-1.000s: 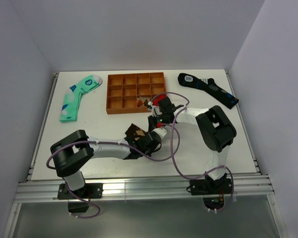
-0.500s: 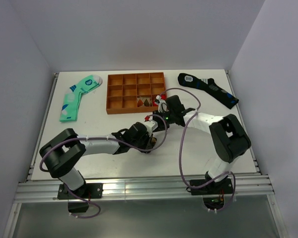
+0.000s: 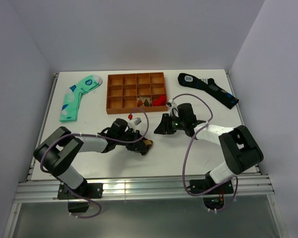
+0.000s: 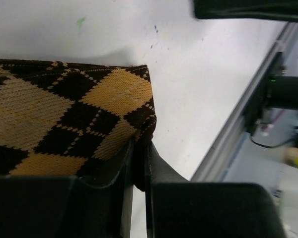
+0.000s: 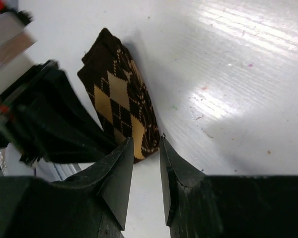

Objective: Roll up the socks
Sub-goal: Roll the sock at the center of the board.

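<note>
**Socks mid-roll, both arms at table centre.** Brown argyle socks (image 3: pixel 145 145) lying as a compact folded bundle on the table (image 3: pixel 79 126), in front of the orange compartment tray (image 3: pixel 114 91) and well apart from it. Left gripper (image 4: pixel 139 148) closed down to a sliver on the bundle's lower corner, with only a thin edge of knit caught between the fingers (image 4: pixel 161 171). Right gripper (image 5: pixel 145 141) just beside the bundle on its far side, jaws a narrow gap apart and gripping nothing (sock end visible beyond the gap, not inside it).

Likely hazards, judged from this arrangement:
- Slip at the left pinch, since so little fabric is held. Any pull could free the corner or drag the outer layer alone, loosening the roll.
- Spring-back on release, with no cuff visibly folded over the bundle to lock it.
- Finger-to-finger contact if the right gripper moves in for the same corner, the two grippers being close together here.

Mint-green sock (image 3: pixel 78 96) and dark sock (image 3: pixel 207 89) far off at the table's back, no part of this step.
</note>
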`<state>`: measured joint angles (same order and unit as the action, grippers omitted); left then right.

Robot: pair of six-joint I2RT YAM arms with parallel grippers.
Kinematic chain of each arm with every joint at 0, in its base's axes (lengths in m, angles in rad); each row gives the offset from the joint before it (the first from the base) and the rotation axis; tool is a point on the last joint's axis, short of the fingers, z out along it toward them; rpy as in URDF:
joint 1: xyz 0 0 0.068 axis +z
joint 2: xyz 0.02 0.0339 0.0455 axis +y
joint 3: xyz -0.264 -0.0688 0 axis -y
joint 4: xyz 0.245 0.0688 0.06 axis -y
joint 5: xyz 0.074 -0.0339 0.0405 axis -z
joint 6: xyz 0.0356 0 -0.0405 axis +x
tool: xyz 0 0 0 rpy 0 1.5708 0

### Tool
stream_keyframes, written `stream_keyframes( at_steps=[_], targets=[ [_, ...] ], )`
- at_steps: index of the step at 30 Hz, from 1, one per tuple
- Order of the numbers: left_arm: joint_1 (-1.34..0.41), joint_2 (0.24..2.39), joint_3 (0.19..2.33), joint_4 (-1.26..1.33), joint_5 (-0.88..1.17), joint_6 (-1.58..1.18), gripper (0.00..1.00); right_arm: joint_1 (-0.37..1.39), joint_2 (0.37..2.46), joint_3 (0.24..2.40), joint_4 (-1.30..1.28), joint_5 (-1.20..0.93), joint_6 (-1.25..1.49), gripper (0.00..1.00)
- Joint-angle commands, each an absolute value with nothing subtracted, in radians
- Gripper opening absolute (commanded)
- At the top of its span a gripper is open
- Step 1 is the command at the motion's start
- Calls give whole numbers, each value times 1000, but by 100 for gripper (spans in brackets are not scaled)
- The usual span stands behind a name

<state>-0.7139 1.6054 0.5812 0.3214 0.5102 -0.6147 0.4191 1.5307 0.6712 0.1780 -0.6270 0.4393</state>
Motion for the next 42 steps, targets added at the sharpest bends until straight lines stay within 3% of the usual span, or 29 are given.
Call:
stream_keyframes(
  at_steps=[1,7,13,16,23,26,36,42],
  targets=[
    [-658,1602,513,503,702,-770,14,420,1459,614,383,-666,475,36],
    [-600,1627,419,685,796,-951,12,446,1420,549,483,-654,499,37],
    [-531,1755,304,1058,882,-1181,10,514,1417,534,489,-582,498,38],
    [-517,1798,276,1095,864,-1203,9,528,1420,500,525,-583,544,38],
    [-514,1876,264,1150,851,-1256,9,658,1404,515,364,-359,523,40],
    [-508,1908,249,1219,857,-1305,9,684,1437,497,403,-379,554,42],
    [-494,1930,255,1140,862,-1292,5,706,1434,457,508,-347,457,46],
    [-489,1887,276,953,831,-1201,2,706,1491,531,464,-327,449,48]
  ],
)
